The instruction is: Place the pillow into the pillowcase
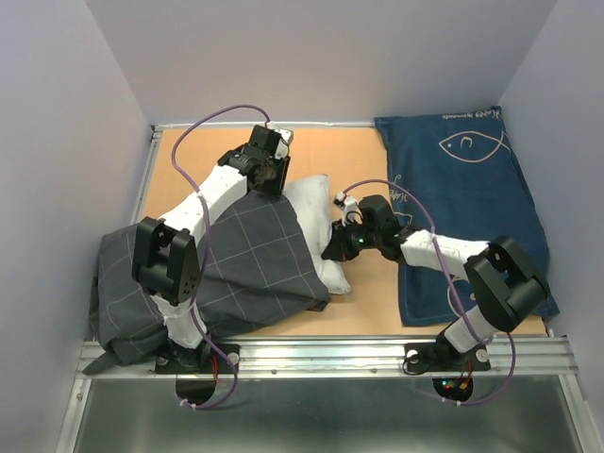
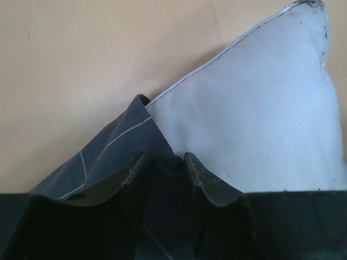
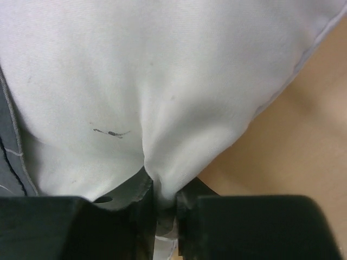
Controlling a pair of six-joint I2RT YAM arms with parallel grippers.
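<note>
Pillow (image 1: 316, 209) and pillowcase (image 1: 250, 260) lie together on the wooden table (image 1: 349, 156), left of centre. We see the pillow mostly sleeved: only its right end sticks out white from the dark, grid-patterned cloth.

Our left claw (image 1: 271, 177) sits at the far edge of the case's mouth, where grey cloth meets white. From its wrist we see the left claw (image 2: 165, 157) partway open, its two fingers standing apart with the hem of the pillowcase (image 2: 108, 154) in the gap between them. The pillow (image 2: 260, 119) bulges just to the right, with bare table (image 2: 81, 65) beyond.

Our right claw (image 1: 332, 251) comes in from the right at the near side of the exposed end. From its wrist the right claw (image 3: 162, 194) is closed on a pinched fold of the pillow (image 3: 162, 81), white cloth puckering into the jaws. A sliver of pillowcase (image 3: 7, 157) shows at the left edge.

A navy cloth (image 1: 472, 208) with fish drawings lies flat on the right, apart from the pillow.
</note>
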